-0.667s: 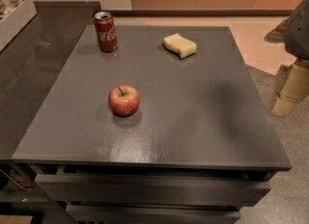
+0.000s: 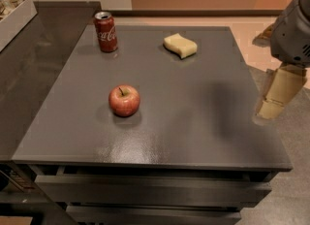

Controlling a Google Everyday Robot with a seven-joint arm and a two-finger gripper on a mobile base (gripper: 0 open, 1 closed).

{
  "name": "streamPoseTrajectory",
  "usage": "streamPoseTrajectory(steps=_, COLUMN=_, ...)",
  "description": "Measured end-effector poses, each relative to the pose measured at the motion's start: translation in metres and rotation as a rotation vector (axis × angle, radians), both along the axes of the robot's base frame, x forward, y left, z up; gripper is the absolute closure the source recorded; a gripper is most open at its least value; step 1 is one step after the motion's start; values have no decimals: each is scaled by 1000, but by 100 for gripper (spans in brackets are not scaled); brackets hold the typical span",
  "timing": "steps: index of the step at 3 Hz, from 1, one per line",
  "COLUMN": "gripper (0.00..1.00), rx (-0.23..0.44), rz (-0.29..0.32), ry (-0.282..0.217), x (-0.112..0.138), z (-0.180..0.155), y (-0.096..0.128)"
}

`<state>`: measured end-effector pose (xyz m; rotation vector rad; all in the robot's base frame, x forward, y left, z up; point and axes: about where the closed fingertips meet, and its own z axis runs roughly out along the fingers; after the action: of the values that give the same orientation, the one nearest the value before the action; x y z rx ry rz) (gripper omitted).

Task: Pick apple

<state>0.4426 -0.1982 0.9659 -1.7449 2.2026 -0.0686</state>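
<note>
The apple (image 2: 124,101), small, round and red with yellowish patches and a short dark stem, stands upright on the dark grey table (image 2: 193,112), left of the middle. My gripper (image 2: 269,110) hangs at the far right of the camera view, just past the table's right edge, pointing down. It is well to the right of the apple, far from it, and holds nothing that I can see.
A red cola can (image 2: 105,31) stands at the back left of the table. A pale yellow sponge (image 2: 180,45) lies at the back, right of the middle. A second dark counter (image 2: 43,59) with a white box (image 2: 14,13) adjoins on the left.
The gripper has shifted slightly left, closer to the table's right edge. The apple, can and sponge have not moved.
</note>
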Motion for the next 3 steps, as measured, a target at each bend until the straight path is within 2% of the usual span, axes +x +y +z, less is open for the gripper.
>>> streamPoseTrajectory(steps=1, gripper=0, rx=21, rz=45, ry=7, x=9, z=-17, y=31)
streamPoseTrajectory(steps=3, gripper=0, rx=103, rz=140, ry=21, x=36, z=-47, y=114)
